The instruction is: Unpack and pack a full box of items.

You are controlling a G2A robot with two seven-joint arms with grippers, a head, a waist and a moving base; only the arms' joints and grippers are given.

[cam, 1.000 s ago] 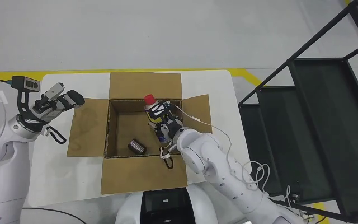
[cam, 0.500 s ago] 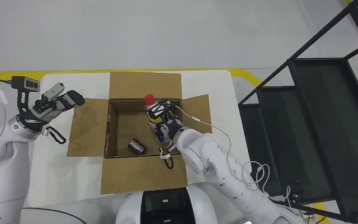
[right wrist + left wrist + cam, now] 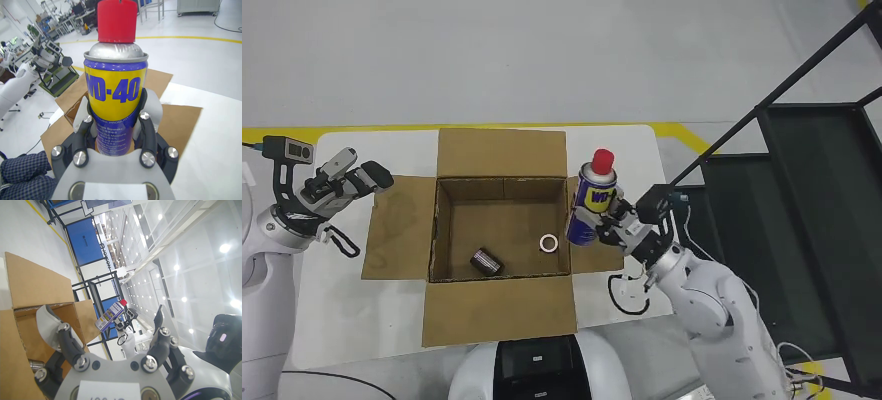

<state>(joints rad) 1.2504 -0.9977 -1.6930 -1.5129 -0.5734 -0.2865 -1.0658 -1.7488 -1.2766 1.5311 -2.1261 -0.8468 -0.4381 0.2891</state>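
An open cardboard box [image 3: 447, 215] stands mid-table with all flaps folded out. My right gripper [image 3: 604, 226] is shut on a blue and yellow spray can [image 3: 591, 198] with a red cap, held upright above the box's right flap; the can [image 3: 115, 91] sits between the fingers [image 3: 153, 108]. Inside the box lie a dark cylinder [image 3: 485, 262] and a small roll of tape [image 3: 549, 241]. My left gripper [image 3: 355, 170] hangs open and holding nothing, above the table left of the box; from there the can [image 3: 110, 316] shows far off.
A black metal stair frame [image 3: 787, 160] stands right of the table. The white table [image 3: 352, 330] has bare room left and right of the box. A person's legs in checked trousers show at the lower left of my right wrist view.
My right arm has lifted the spray can out of the box and carried it right, over the right flap. The tape roll now shows on the box floor. The left arm has not moved.
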